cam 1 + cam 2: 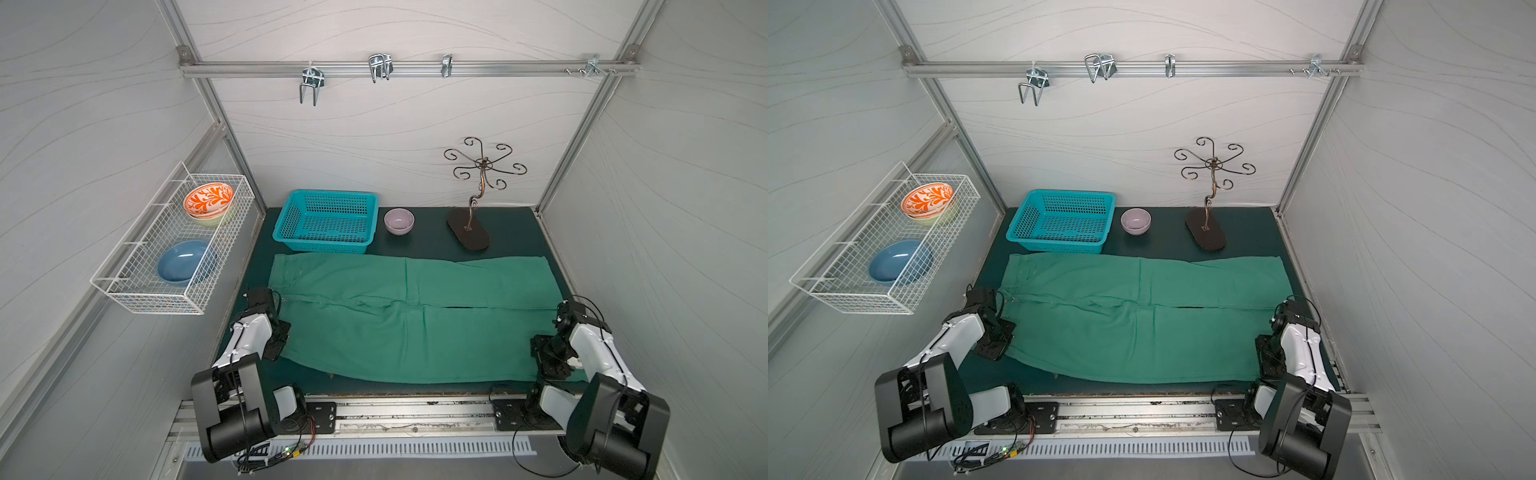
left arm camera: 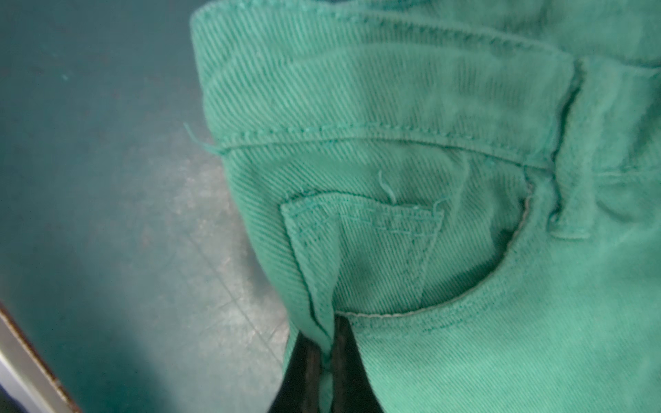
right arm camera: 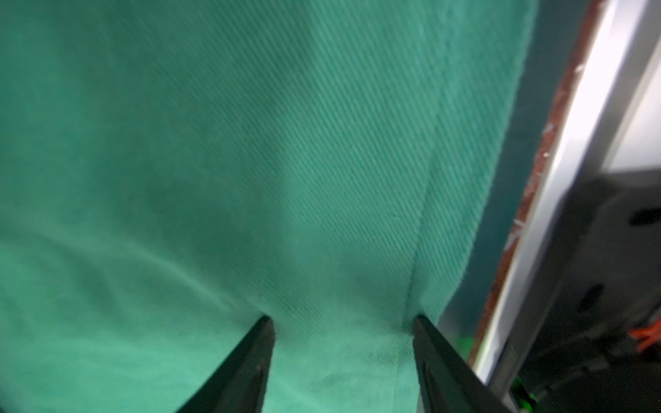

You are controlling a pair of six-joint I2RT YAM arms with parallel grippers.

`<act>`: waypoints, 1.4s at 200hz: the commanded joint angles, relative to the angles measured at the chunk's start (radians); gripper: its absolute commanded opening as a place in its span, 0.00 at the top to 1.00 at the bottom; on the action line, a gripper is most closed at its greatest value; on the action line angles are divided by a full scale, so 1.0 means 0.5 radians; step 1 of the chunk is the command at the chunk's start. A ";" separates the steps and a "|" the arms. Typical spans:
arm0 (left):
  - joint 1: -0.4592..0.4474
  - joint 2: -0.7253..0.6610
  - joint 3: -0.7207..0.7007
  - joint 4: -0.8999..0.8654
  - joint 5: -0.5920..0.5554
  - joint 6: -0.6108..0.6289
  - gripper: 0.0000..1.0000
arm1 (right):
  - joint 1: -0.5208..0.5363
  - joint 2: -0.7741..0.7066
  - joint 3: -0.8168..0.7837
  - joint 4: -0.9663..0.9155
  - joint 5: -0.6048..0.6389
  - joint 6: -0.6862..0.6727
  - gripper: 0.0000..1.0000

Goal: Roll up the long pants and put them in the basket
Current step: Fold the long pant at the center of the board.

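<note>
Long pants [image 1: 415, 324], flat across middle of frame. Left gripper [image 2: 326, 330] pinching waist cloth; right gripper [image 3: 342, 318] spread over leg end.

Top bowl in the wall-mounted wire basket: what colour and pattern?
Orange-and-white floral pattern. The bowl, stacked in the wire basket, shows best in a top view.

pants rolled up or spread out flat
Spread out, not rolled. The pants lie flat at full length on the mat, both legs side by side, with no roll at either end.
</note>
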 commanded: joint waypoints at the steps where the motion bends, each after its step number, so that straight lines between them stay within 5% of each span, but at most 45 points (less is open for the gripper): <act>1: 0.008 0.022 -0.011 -0.004 0.027 0.012 1.00 | -0.005 0.052 -0.067 0.143 -0.069 0.052 0.41; 19: 0.010 0.022 -0.008 0.002 0.033 0.012 1.00 | 0.032 0.100 -0.080 0.239 -0.075 0.051 0.50; 60: 0.011 0.028 0.036 -0.049 0.006 0.021 1.00 | 0.093 0.172 0.011 0.387 -0.072 -0.056 1.00; 143: -0.030 0.103 0.199 -0.092 0.126 -0.124 1.00 | 0.383 0.333 0.578 0.343 -0.043 -0.449 1.00; 280: -0.389 -0.028 0.560 -0.348 0.134 -0.287 1.00 | 0.346 0.257 0.853 0.354 -0.315 -0.790 1.00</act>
